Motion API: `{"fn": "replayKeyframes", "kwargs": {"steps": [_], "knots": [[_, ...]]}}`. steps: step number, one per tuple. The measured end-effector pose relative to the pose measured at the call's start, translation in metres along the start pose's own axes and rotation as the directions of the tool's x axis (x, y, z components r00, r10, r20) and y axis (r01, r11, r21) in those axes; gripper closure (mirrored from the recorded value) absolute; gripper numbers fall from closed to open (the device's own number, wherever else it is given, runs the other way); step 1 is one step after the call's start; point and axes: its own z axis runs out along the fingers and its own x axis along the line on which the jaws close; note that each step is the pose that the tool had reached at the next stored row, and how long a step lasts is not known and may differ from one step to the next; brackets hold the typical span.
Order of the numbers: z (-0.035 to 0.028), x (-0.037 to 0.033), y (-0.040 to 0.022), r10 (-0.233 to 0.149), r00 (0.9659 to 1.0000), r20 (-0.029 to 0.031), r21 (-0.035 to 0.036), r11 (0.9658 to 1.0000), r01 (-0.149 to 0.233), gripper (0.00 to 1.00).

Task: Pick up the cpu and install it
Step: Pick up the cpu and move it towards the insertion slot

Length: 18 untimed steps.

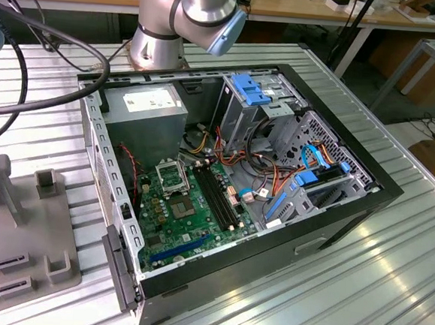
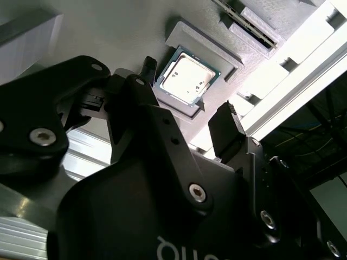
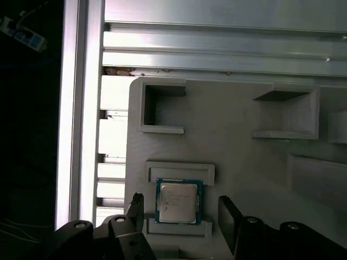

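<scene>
The cpu (image 3: 179, 201) (image 2: 188, 78), a small square chip with a silver-grey face, lies flat in a shallow recess of a grey holder plate (image 3: 233, 141). In both wrist views my gripper (image 3: 181, 212) (image 2: 187, 92) hangs over it, open, with one black finger (image 3: 135, 208) on one side of the chip and the other finger (image 3: 227, 214) on the opposite side. Neither finger appears to touch the chip. In the exterior view the metal-framed socket (image 1: 172, 178) with its dark centre sits on the green motherboard inside the open computer case (image 1: 349, 218).
The grey holder plate (image 1: 17, 222) with raised blocks lies at the exterior view's left, on the ribbed metal table (image 1: 388, 296). Inside the case are a grey power-supply box (image 1: 146, 115), long black memory slots (image 1: 218, 196), cable bundles and blue drive brackets. The arm's base (image 1: 163, 41) stands behind the case.
</scene>
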Motion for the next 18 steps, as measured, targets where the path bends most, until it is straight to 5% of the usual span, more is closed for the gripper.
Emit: {"fn": "replayKeyframes", "kwargs": {"steps": [8, 18], "knots": [[0.0015, 0.0001, -0.0008, 0.000, 1.0000, 0.0001, 0.0000, 1.0000, 0.000, 0.34], [0.0120, -0.0002, -0.0019, 0.000, 1.0000, 0.0000, 0.0000, 1.0000, 0.000, 0.34]]}}
